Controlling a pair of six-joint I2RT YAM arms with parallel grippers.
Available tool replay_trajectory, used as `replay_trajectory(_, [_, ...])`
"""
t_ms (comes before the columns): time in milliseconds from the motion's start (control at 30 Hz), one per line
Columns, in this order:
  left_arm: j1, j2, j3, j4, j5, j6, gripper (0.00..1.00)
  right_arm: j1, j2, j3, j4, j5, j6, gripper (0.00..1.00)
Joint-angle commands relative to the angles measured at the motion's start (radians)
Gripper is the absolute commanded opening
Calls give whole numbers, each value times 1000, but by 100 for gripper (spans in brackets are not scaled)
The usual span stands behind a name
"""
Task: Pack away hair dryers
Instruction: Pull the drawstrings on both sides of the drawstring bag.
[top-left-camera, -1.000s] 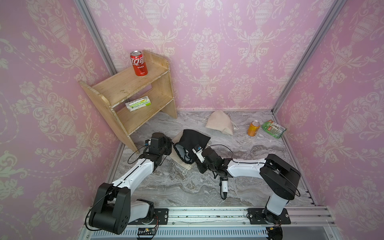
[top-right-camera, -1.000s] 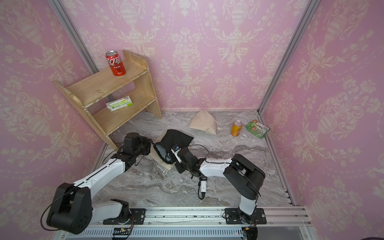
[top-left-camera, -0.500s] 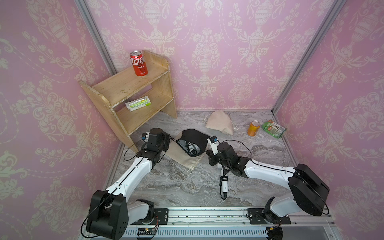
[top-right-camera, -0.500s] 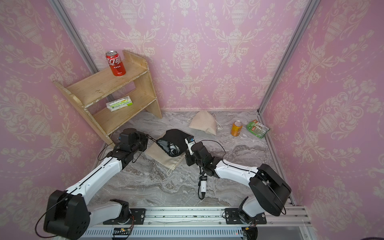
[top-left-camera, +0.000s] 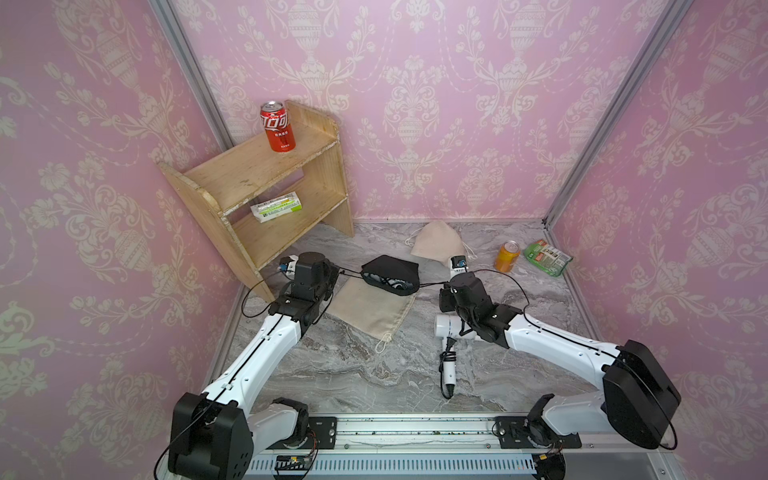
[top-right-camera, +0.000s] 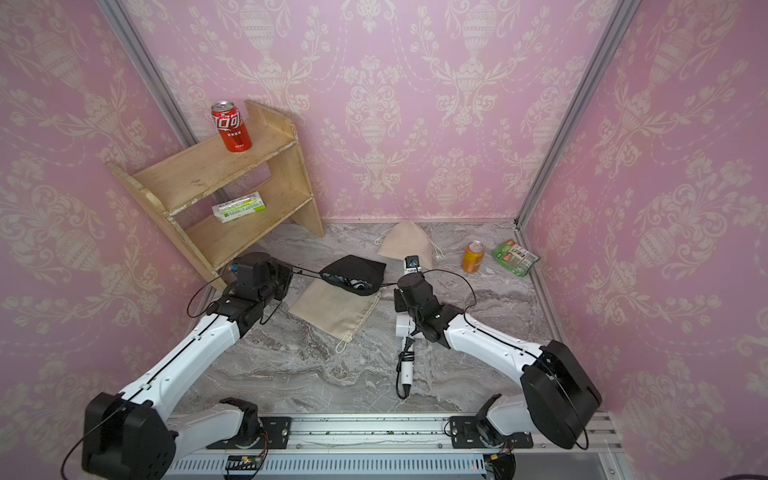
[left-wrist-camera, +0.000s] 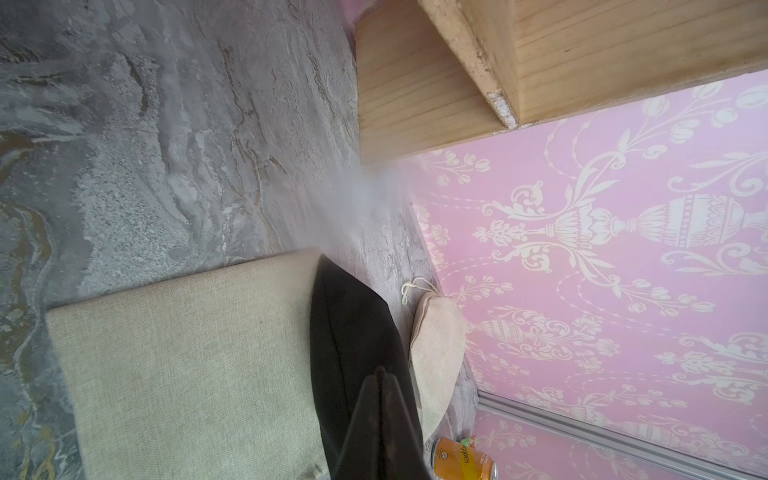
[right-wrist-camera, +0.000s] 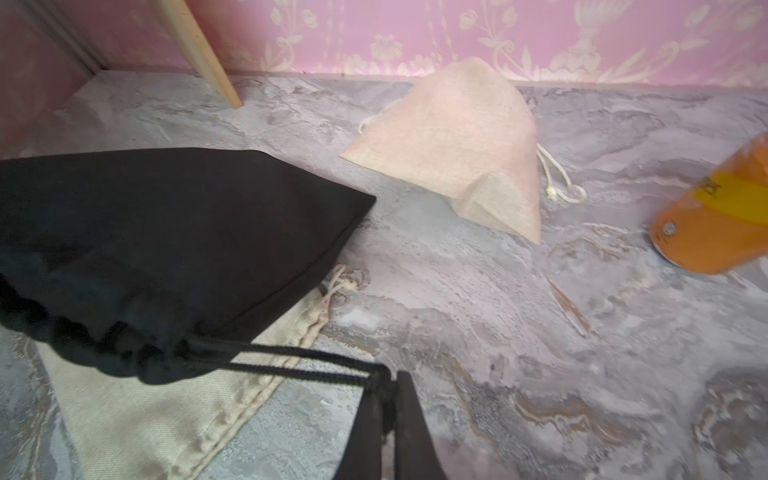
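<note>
In both top views the black pouch (top-left-camera: 390, 270) (top-right-camera: 353, 271) is now stretched between the left fingers (top-left-camera: 336, 274) and the right fingers (top-left-camera: 442, 287). The arms have drawn apart in the last second, so its mouth is closing. A dryer seems to be inside, but I cannot see it well. One white hair dryer (top-left-camera: 445, 326) waits on the surface (top-left-camera: 353, 374) behind the right fingers.

In the left wrist view, the left fingers (left-wrist-camera: 365, 424) are closed and the pouch is just ahead of them.

In the right wrist view, the right fingers (right-wrist-camera: 415, 424) pinch the taut drawstring (right-wrist-camera: 291, 365).

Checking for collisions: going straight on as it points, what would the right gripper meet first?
Most likely the bulging beige pouch: only bare tabletop lies between it and the right gripper. Depth is unclear; angled downward, it would touch the tabletop first.
</note>
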Motion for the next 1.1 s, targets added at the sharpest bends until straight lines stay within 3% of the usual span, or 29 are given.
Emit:
replay_trajectory(0, [1, -15, 48, -32, -73, 66, 0, -54, -43, 45, -84, 119, 70, 0])
replay_trajectory(433, [3, 29, 111, -51, -119, 143, 0, -230, -39, 139, -201, 188, 114, 0])
replay_trajectory(733, [2, 81, 184, -78, -160, 238, 0, -349, 17, 220, -270, 97, 109, 0])
replay_trajectory(1067, [12, 185, 284, -100, -193, 354, 0, -419, 160, 422, -387, 4, 53, 0])
